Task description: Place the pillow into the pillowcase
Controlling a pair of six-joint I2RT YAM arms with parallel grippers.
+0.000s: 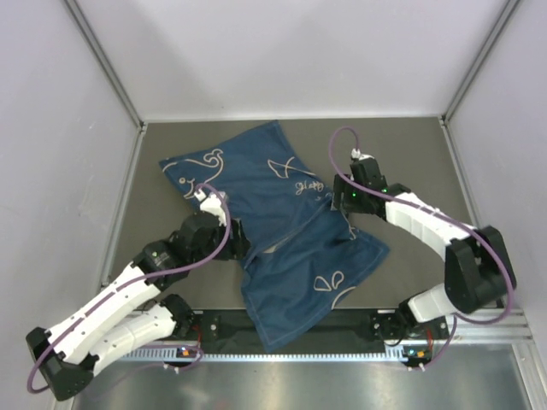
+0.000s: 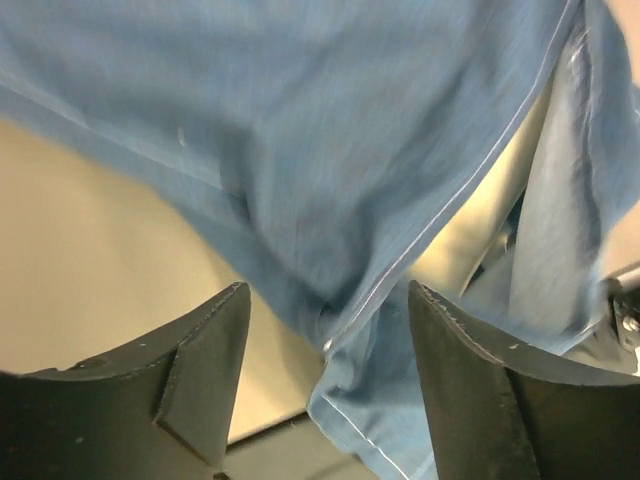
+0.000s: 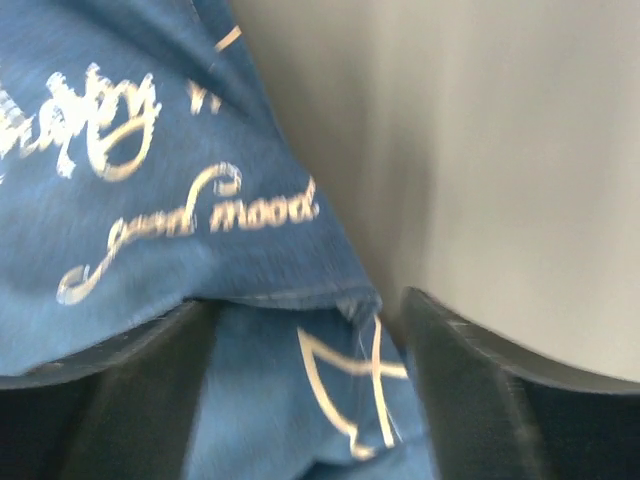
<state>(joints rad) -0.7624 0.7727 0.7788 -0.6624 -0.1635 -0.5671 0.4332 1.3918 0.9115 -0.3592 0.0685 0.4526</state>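
Left claw stands apart astride the pillowcase hem; right claw apart at its right edge, mid-frame. Pillow partly visible inside; next, close both claws on the pillowcase's edge.

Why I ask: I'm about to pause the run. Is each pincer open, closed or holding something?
Left pincer: open, straddling the pillowcase edge, not clamping it.
Right pincer: open, pillowcase fabric in the gap, not clamped.
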